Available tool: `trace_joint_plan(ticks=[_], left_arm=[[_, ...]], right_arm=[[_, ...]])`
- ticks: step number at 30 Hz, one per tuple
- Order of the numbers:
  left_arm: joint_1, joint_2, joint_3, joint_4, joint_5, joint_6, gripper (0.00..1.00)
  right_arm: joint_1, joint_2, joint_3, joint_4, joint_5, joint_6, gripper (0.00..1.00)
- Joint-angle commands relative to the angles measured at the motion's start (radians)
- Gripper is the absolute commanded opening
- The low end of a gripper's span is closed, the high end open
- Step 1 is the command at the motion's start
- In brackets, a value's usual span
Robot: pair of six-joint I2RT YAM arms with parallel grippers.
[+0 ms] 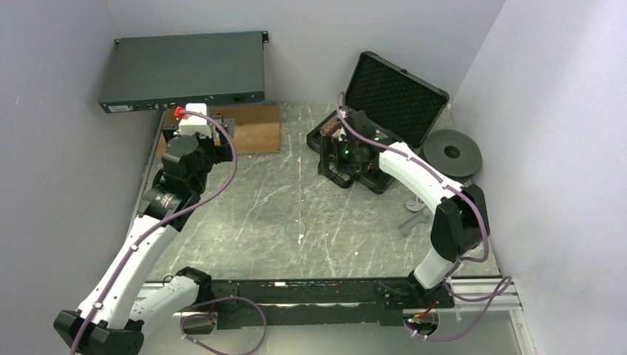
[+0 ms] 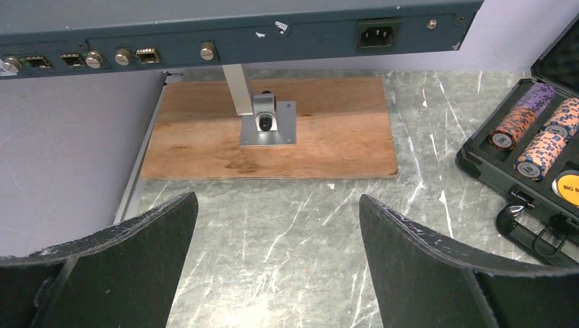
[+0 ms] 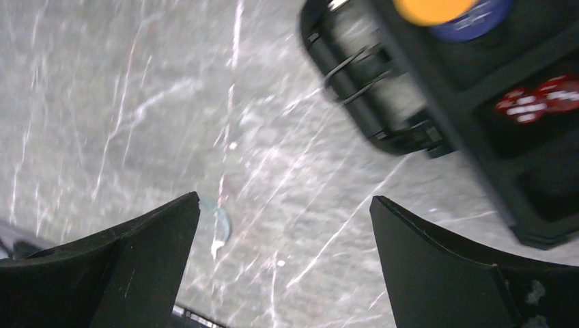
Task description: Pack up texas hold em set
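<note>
The black poker case (image 1: 330, 139) lies open at the back right, its foam-lined lid (image 1: 395, 96) standing up. In the left wrist view its tray (image 2: 471, 158) holds rolls of orange and purple chips (image 2: 522, 116) and a yellow button (image 2: 568, 188). In the right wrist view the case (image 3: 478, 102) shows its handle (image 3: 362, 75), a yellow and blue button (image 3: 450, 8) and a red item (image 3: 539, 99). My right gripper (image 1: 341, 168) (image 3: 283, 225) is open and empty over bare table beside the case's front. My left gripper (image 1: 198, 144) (image 2: 278, 225) is open and empty near the wooden board.
A wooden board (image 1: 248, 127) with a small metal camera mount (image 2: 267, 123) lies at the back left, under a grey rack unit (image 1: 185, 70). A black round disc (image 1: 452, 151) sits right of the case. A faint ring mark (image 1: 295, 228) is on the marble table.
</note>
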Motion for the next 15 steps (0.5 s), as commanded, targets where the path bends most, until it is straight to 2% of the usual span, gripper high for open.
trace_joint_plan(ticks=[1, 6, 15], left_arm=[[0.004, 0.011, 0.04, 0.013, 0.006, 0.002, 0.94], [0.004, 0.014, 0.039, 0.014, 0.008, -0.001, 0.94], [0.005, 0.013, 0.039, 0.012, 0.011, -0.002, 0.94]], right_arm=[[0.071, -0.002, 0.024, -0.085, -0.026, 0.014, 1.0], [0.166, -0.008, 0.016, -0.099, -0.024, 0.066, 0.99], [0.315, 0.076, 0.086, -0.222, 0.047, 0.15, 0.97]])
